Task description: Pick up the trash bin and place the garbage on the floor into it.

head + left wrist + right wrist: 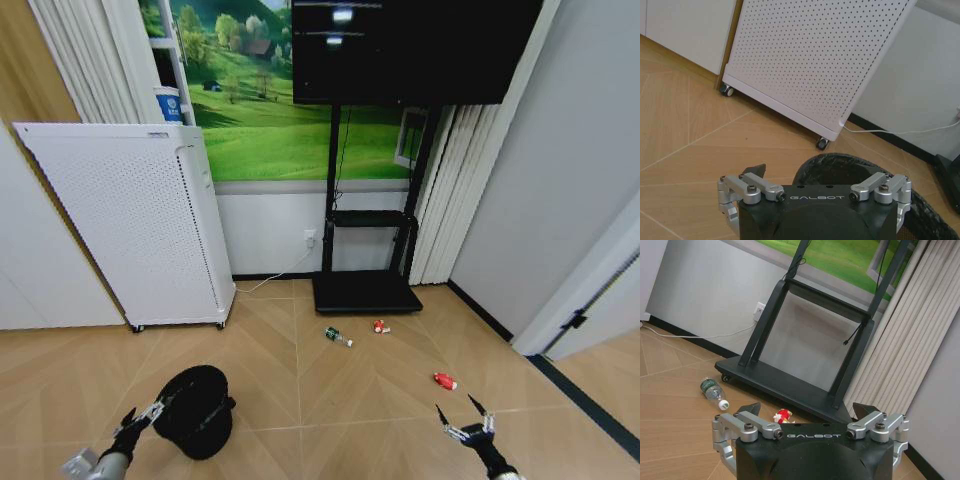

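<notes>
On the herringbone floor (300,400), the left tool (143,413) hovers spread at the rim of the trash bin (198,410), not yet gripping. A bottle (338,336) and two red scraps (445,381) lie unpicked; the right tool (463,418) waits, fingers spread.

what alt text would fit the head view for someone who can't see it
The left gripper reaches at the rim of a black trash bin on the wood floor, fingers open. The right gripper hangs open near a red wrapper; a bottle lies farther off.
</notes>
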Robot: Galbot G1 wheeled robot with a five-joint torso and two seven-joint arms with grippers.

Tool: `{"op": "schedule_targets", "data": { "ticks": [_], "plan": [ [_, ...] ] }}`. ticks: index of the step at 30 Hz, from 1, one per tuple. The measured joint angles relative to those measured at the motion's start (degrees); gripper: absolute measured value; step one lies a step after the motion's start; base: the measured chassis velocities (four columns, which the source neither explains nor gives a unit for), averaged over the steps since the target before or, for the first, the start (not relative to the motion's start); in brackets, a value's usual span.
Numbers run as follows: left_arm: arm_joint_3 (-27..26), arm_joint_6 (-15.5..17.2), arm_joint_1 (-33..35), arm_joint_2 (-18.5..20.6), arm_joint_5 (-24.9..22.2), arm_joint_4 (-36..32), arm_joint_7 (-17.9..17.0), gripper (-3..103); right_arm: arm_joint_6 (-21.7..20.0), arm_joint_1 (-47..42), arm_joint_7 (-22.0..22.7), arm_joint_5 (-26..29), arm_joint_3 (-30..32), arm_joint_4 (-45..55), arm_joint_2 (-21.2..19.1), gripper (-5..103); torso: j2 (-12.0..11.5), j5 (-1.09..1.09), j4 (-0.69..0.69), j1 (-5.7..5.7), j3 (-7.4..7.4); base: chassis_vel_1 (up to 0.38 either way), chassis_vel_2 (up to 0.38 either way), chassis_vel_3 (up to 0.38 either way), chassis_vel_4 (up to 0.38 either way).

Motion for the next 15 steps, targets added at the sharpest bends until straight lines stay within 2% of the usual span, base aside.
{"op": "schedule_targets", "data": {
  "ticks": [15],
  "plan": [
    [2.1, 0.0, -1.1, -0.6, 0.0, 2.7, 0.6, 99, 0.0, -4.5, 0.4, -1.9, 3.9, 1.4, 1.9, 100, 0.0, 0.01, 0.00, 0.01, 0.02, 0.000, 0.000, 0.000, 0.000]
  ]
}}
